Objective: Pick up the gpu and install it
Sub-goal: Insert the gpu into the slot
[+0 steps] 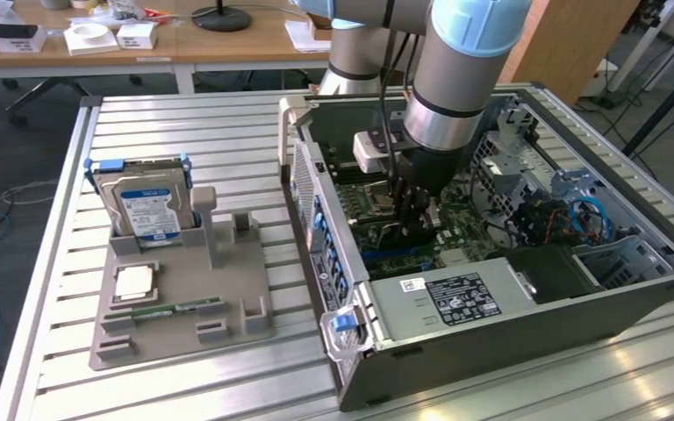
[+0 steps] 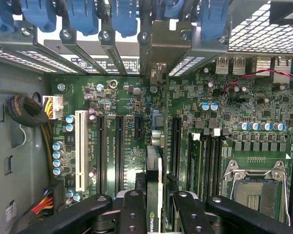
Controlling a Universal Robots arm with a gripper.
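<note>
The gpu (image 2: 154,187) is a thin dark card seen edge-on in the wrist view, with a green logo near its held end. It stands upright over the green motherboard (image 2: 122,146), lined up with a long black slot among several parallel slots. Whether it touches the slot I cannot tell. Its far end reaches toward the metal bracket openings (image 2: 161,46) at the case's rear wall. My gripper (image 2: 156,214) is shut on the gpu, one black finger on each side. In the exterior view my gripper (image 1: 413,219) is lowered inside the open computer case (image 1: 512,333).
On the exterior view's left stands a grey fixture (image 1: 238,316) with a silver hard drive (image 1: 144,206), a processor chip (image 1: 134,282) and a green memory stick (image 1: 173,309). Inside the case are blue clips (image 2: 122,17), a cable bundle (image 2: 27,109), the processor socket (image 2: 256,187) and the power supply (image 1: 455,298).
</note>
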